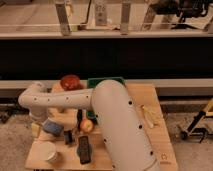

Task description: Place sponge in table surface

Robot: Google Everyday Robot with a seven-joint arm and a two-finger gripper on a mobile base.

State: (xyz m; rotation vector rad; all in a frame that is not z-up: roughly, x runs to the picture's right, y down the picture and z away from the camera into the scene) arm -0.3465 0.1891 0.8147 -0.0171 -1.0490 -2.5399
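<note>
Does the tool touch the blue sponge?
Cannot tell. In the camera view the tool sits near the left edge of the table, right beside the sponge, but no contact or gap shows plainly.

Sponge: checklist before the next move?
1. Tool located: ok, low over the table's left side, at the sponge.
2. Sponge held or released: cannot tell.
3. Sponge resting on the table surface: cannot tell.
4. Sponge outside the green tray: ok.
5. Room around the sponge: not ok, apple and white cup sit close.
</note>
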